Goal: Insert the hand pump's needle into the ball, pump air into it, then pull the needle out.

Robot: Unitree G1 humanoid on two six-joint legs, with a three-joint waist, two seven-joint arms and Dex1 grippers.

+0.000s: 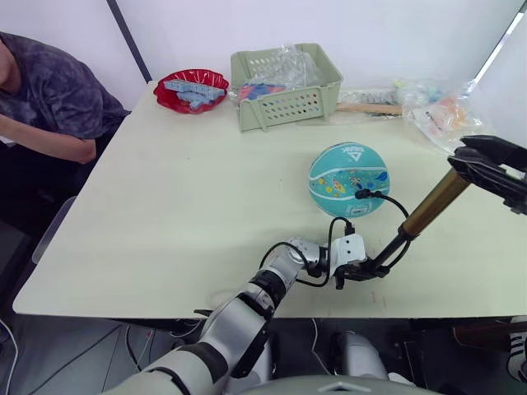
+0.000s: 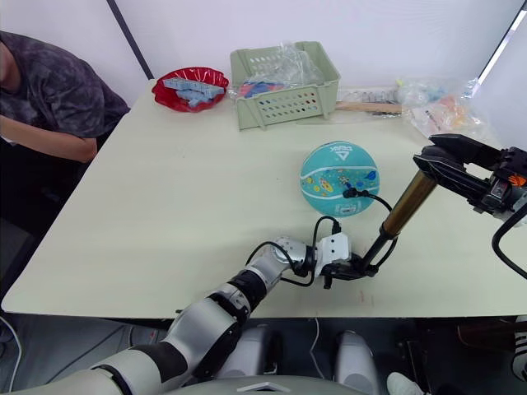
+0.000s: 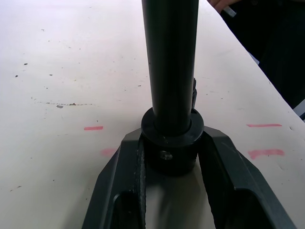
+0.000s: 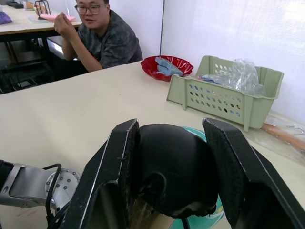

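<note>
Gripping the hand pump [image 1: 432, 203], the left gripper [image 1: 360, 271] pinches its lower cap, the right gripper [image 1: 486, 164] its handle; the ball [image 1: 348, 178] sits just beyond, needle [image 1: 360, 195] at it.

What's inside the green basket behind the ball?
The green basket holds crumpled clear plastic bags over red and blue items. What lies lower down is hidden by its walls and the plastic.

Bare surface [image 1: 181, 206] lies open left of the ball [image 1: 348, 178]. The green basket [image 1: 284, 86], red bowl [image 1: 192, 90] and plastic bags [image 1: 440, 111] crowd the far edge. The slanted hand pump [image 1: 424, 210] and its looping hose [image 1: 387, 200] block the ball's near right side.
</note>
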